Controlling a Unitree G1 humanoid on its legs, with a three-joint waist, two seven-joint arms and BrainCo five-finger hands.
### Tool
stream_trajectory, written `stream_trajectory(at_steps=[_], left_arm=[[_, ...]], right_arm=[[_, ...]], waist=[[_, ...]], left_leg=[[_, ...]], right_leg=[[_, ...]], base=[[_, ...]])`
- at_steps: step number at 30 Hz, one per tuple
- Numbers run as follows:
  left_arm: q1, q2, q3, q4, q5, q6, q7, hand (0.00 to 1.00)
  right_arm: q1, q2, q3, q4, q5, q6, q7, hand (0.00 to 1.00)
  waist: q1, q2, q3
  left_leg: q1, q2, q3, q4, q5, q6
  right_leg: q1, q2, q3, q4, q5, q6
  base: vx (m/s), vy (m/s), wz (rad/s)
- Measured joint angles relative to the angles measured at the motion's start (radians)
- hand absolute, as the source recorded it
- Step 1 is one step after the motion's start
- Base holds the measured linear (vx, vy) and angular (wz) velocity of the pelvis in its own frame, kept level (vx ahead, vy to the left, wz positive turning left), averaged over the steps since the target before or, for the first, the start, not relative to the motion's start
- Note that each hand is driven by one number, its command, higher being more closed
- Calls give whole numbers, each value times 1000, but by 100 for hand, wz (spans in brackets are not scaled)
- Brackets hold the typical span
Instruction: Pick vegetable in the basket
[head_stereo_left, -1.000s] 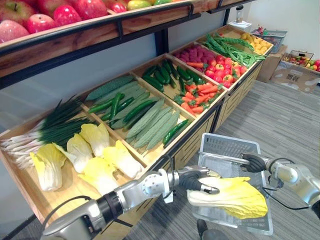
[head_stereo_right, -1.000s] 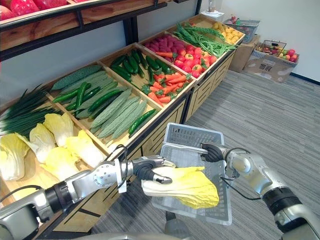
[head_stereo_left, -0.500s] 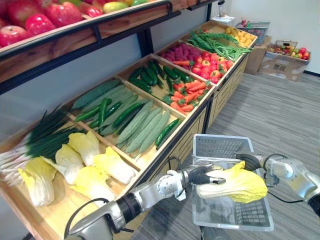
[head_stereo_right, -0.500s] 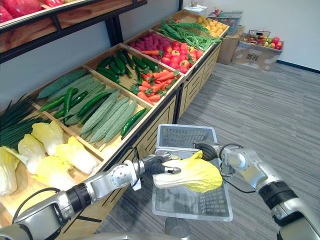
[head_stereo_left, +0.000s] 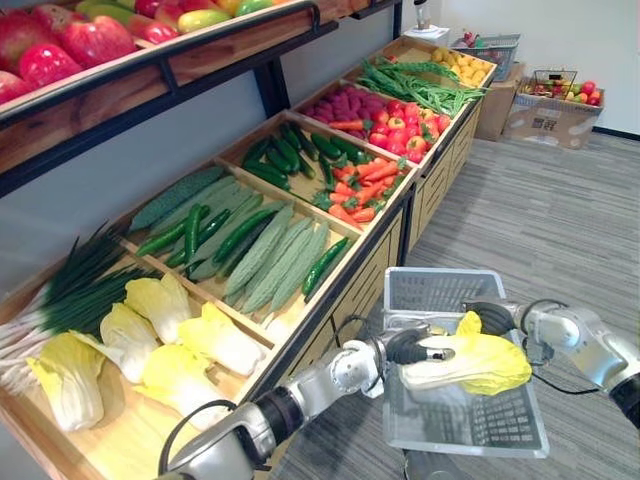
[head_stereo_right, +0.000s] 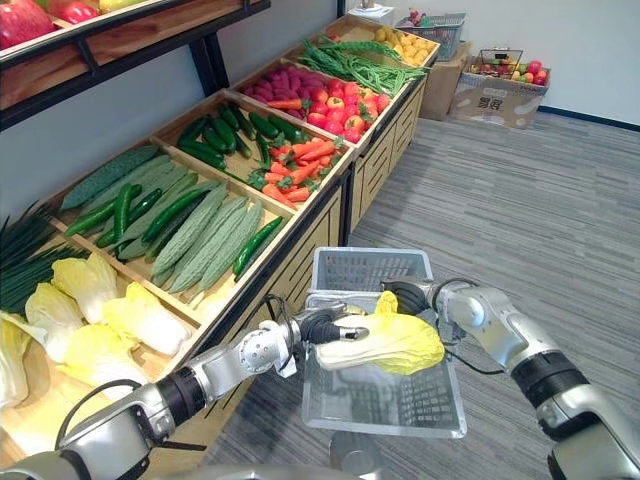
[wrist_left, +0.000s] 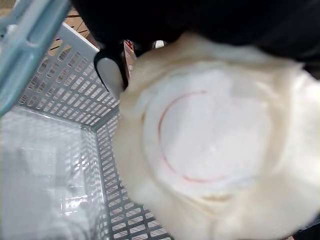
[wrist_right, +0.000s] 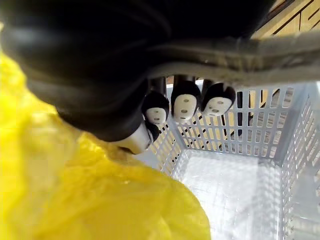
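A yellow-leaved napa cabbage (head_stereo_left: 472, 361) hangs over the open top of the pale grey plastic basket (head_stereo_left: 468, 449), its leafy end towards the basket's right side. My left hand (head_stereo_left: 406, 347) is shut on the cabbage's white stalk end (wrist_left: 210, 135); a dark fingertip (wrist_left: 111, 73) shows beside it above the basket's mesh wall (wrist_left: 55, 87). My right hand (head_stereo_left: 489, 317) is shut on the basket's handle (wrist_right: 225, 60), its fingers (wrist_right: 186, 105) curled round the bar. Yellow leaf (wrist_right: 75, 185) lies close under that hand. The basket's floor (wrist_right: 225, 175) is bare.
To the left a wooden display stand (head_stereo_left: 345, 265) holds more cabbages (head_stereo_left: 165, 340), scallions (head_stereo_left: 80, 290), gourds and cucumbers (head_stereo_left: 270, 250), carrots (head_stereo_left: 365, 190) and green beans (head_stereo_left: 420, 85). Apples (head_stereo_left: 70, 45) sit on the upper shelf. Boxes of fruit (head_stereo_left: 550, 100) stand far right on the grey floor.
My left hand has carried the cabbage rightward and down to sit over the basket's middle. The right hand has kept hold of the handle. The camera has shifted.
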Motion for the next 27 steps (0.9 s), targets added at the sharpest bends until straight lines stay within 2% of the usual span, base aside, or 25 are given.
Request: stream_trajectory(at_steps=[4, 8, 11, 22, 25, 27], left_arm=[[0, -22, 0, 55, 46, 24, 5, 0], [0, -26, 1, 90, 76, 54, 44, 0], [0, -60, 42, 112, 76, 78, 64, 0], [0, -75, 78, 125, 112, 85, 83, 0], [0, -79, 79, 124, 111, 85, 83, 0], [1, -69, 79, 97, 103, 86, 83, 0]], right_arm=[[-30, 11, 0, 0, 0, 0, 3, 100], [-46, 42, 0, 0, 0, -1, 3, 100], [-47, 45, 0, 0, 0, -2, 3, 100], [-63, 47, 6, 0, 0, -6, 6, 100], [-64, 47, 6, 1, -1, 11, 6, 100], [-60, 59, -1, 10, -7, 46, 5, 100]], waist=[[-2, -2, 4], [-23, -1, 17], [-22, -2, 21], [-23, 2, 25], [-24, 2, 26], [-21, 1, 26]], left_leg=[[-5, 0, 18, 14, -11, 3], [-5, -1, 20, 16, -10, 6], [-7, 0, 21, 19, -11, 7], [-24, 4, 16, 30, -13, 8], [-32, 4, -3, 29, -12, 10], [-40, 2, -34, 27, -9, 15]], right_leg=[[-15, 3, 18, 10, 0, 1], [-16, 3, 19, 11, 0, 1], [-17, 3, 20, 11, 0, 1], [-30, 1, 17, 14, 1, 1], [-26, -8, 1, 12, 1, 1], [-13, -24, -28, 6, 1, 1]], base=[[-3, 43, -13], [9, 38, -3], [11, 38, -1], [5, 31, 1], [7, 45, 17], [-10, 51, 40]])
